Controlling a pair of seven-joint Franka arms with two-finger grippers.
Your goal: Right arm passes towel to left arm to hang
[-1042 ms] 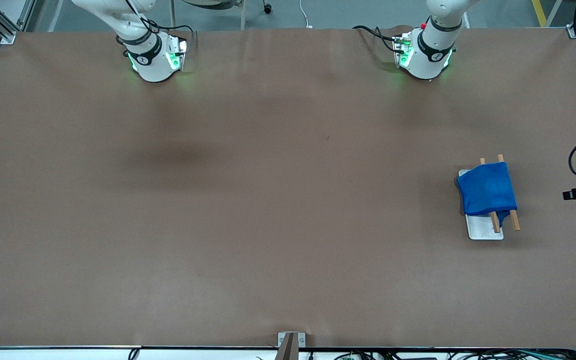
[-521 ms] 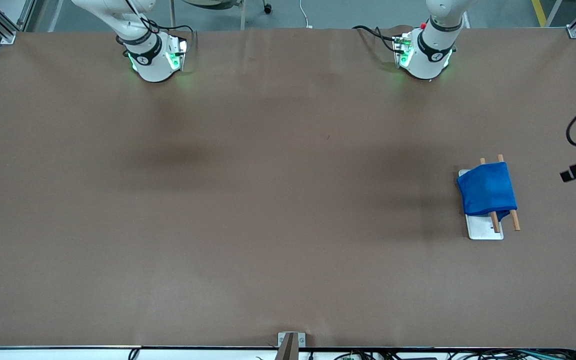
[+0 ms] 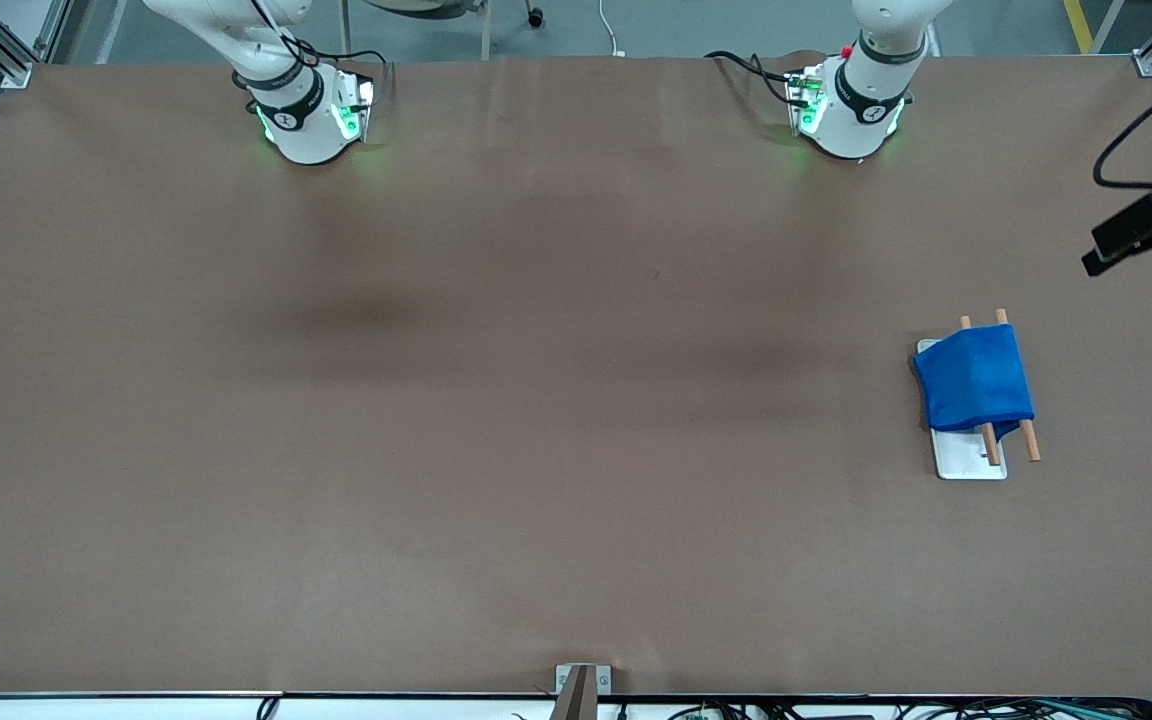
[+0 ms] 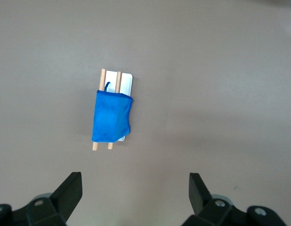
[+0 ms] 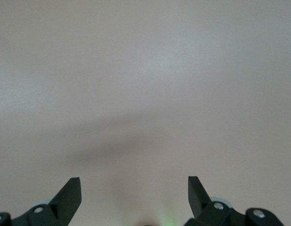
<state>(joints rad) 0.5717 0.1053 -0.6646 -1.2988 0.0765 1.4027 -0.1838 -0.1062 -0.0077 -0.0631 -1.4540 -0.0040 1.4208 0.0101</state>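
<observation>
The bright blue towel (image 3: pixel 974 386) hangs folded over two wooden rods (image 3: pixel 1030 441) of a small rack with a white base plate (image 3: pixel 966 462), toward the left arm's end of the table. It also shows in the left wrist view (image 4: pixel 111 118), with its loop tag (image 4: pixel 107 85) at one corner. My left gripper (image 4: pixel 135 188) is open and empty, high over the bare table beside the rack. A black part of the left hand (image 3: pixel 1131 232) shows over the table's edge. My right gripper (image 5: pixel 134 188) is open and empty over bare table.
The brown table top (image 3: pixel 536 400) is bare apart from the rack. The two arm bases (image 3: pixel 308 120) (image 3: pixel 848 110) stand along the edge farthest from the front camera. A metal bracket (image 3: pixel 581 682) sits at the nearest edge.
The black part of the left hand has moved along the table's edge toward the bases' side. The towel and the rack have not moved. The right arm is still.
</observation>
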